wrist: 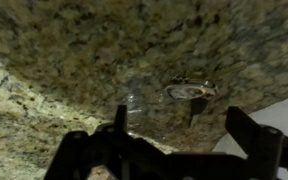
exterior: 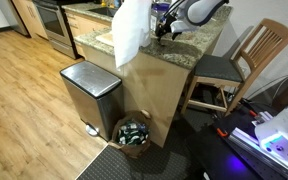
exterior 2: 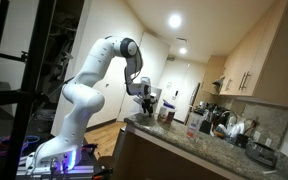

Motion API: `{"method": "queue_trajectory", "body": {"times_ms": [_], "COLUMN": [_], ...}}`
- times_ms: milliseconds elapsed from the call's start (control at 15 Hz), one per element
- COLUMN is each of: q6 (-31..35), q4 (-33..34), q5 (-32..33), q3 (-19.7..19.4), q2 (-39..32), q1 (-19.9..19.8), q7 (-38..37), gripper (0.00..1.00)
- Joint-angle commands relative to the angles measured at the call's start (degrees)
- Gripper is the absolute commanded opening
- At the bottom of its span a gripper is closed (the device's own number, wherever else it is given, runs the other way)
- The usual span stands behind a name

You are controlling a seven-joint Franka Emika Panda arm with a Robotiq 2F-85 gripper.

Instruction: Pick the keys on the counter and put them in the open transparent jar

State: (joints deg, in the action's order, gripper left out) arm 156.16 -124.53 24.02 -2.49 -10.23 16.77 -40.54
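Two dark fingers [wrist: 119, 122] of the gripper [wrist: 184, 135] framed the lower edge of the wrist view. They were spread wide with nothing between them, a stance that suited a descent onto something small. The keys [wrist: 189, 92] lay flat on the speckled granite counter [wrist: 54, 50], just ahead of the open gap and a little toward the right-hand finger in the picture. The camera looked almost straight down, likely so the bunch could be centred before the jaws closed. A pale sheet [wrist: 284, 112] cut into the lower right corner.

In an exterior view the gripper [exterior: 165, 28] hung low over the counter [exterior: 199, 45], near its end and beside a tall white bag [exterior: 130, 35]. A small object with a bluish top just behind it was probably the open transparent jar [exterior: 160, 11], though too small to be sure. The keys could not be made out at that range.

In an exterior view from the side, the white arm [exterior 2: 89, 80] arched over from its base and brought the gripper [exterior 2: 144, 97] down above the counter's near end [exterior 2: 134, 122]. The reach looked like an approach for the pick, with no grasp yet made.
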Motion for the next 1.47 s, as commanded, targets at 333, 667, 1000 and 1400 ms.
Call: {"method": "queue_trajectory", "body": {"times_ms": [333, 667, 1000, 1400], "q6": [-1.4, -5.2, -4.5, -5.2], "q4": [0.1, 0.4, 0.2, 0.3], "q5": [3.3, 5.0, 1.6, -0.4], "q3": [1.2, 1.7, 3.2, 3.6], "q2": [0.0, 0.2, 0.1, 0.2], "q1": [-0.5, -1.0, -1.9, -2.1], "q7": [-4.9, -3.2, 3.0, 7.0], "gripper": [1.0, 1.0, 0.5, 0.05]}}
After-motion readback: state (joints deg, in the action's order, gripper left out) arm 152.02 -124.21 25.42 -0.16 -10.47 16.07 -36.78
